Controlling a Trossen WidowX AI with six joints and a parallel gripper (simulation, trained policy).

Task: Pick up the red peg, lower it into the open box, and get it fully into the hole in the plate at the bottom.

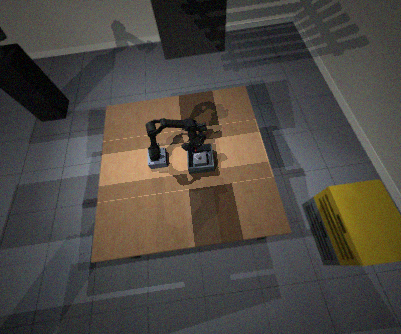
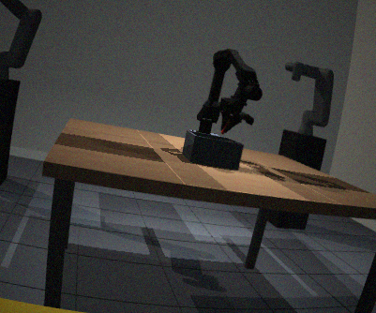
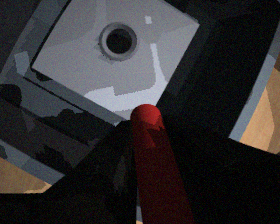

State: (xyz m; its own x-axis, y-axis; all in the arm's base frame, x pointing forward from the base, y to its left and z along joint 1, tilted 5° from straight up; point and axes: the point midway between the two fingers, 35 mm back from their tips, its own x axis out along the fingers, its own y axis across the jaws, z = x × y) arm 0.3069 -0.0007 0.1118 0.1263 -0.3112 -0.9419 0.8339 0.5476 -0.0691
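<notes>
The red peg (image 1: 195, 150) (image 2: 222, 130) (image 3: 152, 150) is held between the fingers of my gripper (image 3: 147, 127), its round end pointing out past the fingertips. My gripper is shut on it, with the peg over the near part of the open box in the wrist view. The dark blue-grey box (image 1: 201, 169) (image 2: 212, 153) (image 3: 251, 100) stands on the table. The light grey plate (image 3: 70, 55) lies at its bottom, with a round dark hole (image 3: 119, 41). The peg's end appears beside the plate's lower corner, off to one side of the hole. The box's inside is hidden in the exterior view.
The wooden table (image 1: 142, 226) (image 2: 119, 179) carries the arm's base (image 1: 157, 158) to the left of the box in the top view. The box walls rise around the plate. A yellow block (image 1: 377, 221) stands on the floor. Two other arms (image 2: 22, 38) (image 2: 321, 95) stand on pedestals beyond the table.
</notes>
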